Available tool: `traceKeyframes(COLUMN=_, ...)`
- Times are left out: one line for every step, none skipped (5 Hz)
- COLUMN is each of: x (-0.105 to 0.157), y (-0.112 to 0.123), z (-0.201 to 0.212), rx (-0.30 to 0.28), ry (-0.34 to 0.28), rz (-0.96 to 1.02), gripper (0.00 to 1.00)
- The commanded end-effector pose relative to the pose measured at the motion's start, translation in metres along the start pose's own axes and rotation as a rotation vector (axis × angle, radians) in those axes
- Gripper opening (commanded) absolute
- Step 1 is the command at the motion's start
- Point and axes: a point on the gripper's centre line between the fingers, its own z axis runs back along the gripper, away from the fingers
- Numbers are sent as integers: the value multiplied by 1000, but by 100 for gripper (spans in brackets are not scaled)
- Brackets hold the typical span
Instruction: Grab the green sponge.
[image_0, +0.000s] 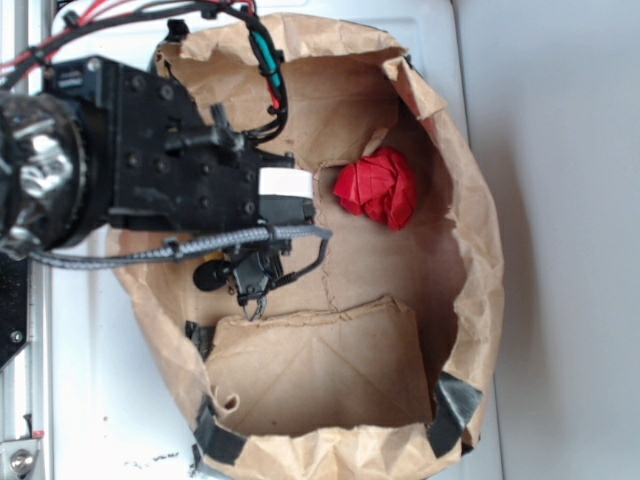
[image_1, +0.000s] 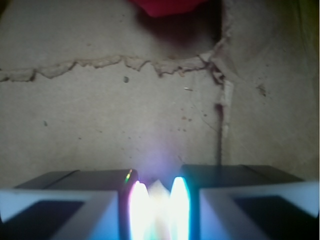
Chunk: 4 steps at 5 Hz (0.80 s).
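A torn brown paper bag (image_0: 470, 230) (taped corners) lies on a white surface (image_0: 110, 400) in daylight.

Green sponge (image_1: 157, 200): wrist view: not visible in the narrow gap between the two fingers of the gripper (image_1: 159, 186). What shows there is glare, a white-yellow glow with cyan-green fringes and a pale peaked top. The scouring face cannot be resolved. Whether the fingers touch it cannot be told. Exterior view: a bit of its yellow shows at the left of the floor of the paper bag (image_0: 480, 230), mostly hidden under the arm.
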Motion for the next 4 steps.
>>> traceKeyframes(x=28, y=4, z=44, rx=-88, ry=-8, rz=42, gripper=0)
traceKeyframes(x=33, y=1, z=70, rx=-146, ry=25, rz=58, gripper=0)
traceKeyframes(x=34, y=0, z=84, rx=-175, ry=43, rz=61, gripper=0)
traceKeyframes(x=36, y=2, z=101, rx=-215, ry=66, rz=67, gripper=0)
